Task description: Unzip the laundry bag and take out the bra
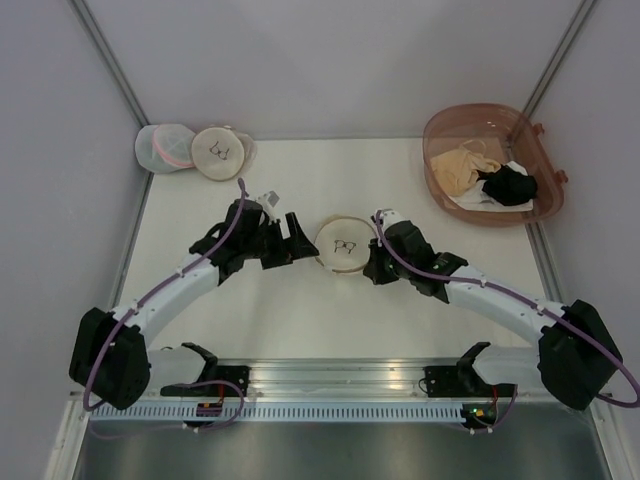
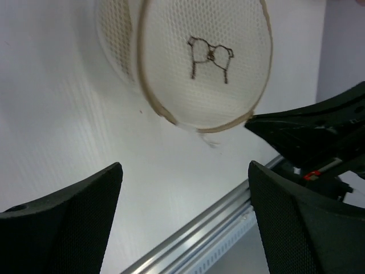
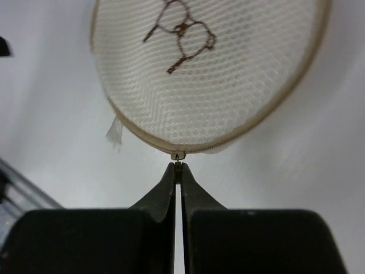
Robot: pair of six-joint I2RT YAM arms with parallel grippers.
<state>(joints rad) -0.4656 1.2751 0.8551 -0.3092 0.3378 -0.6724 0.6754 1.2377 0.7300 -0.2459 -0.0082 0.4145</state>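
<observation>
The laundry bag (image 1: pixel 342 246), a round cream mesh disc with a black bra drawing, lies at the table's middle. It also shows in the left wrist view (image 2: pixel 171 74) and the right wrist view (image 3: pixel 228 74). My right gripper (image 1: pixel 372 258) is at its right rim, shut on the small metal zipper pull (image 3: pixel 179 155), seen in the right wrist view (image 3: pixel 178 166). My left gripper (image 1: pixel 293 243) is open and empty just left of the bag, not touching it, with the bag ahead of it in the left wrist view (image 2: pixel 183 171). The mustard-yellow bra is not in view.
A second cream bag with a bra drawing (image 1: pixel 218 153) and a white mesh bag with pink trim (image 1: pixel 165 147) lie at the back left. A brown translucent tub (image 1: pixel 440 135) at the back right holds a pale beige garment (image 1: pixel 462 165) and a black garment (image 1: pixel 508 186).
</observation>
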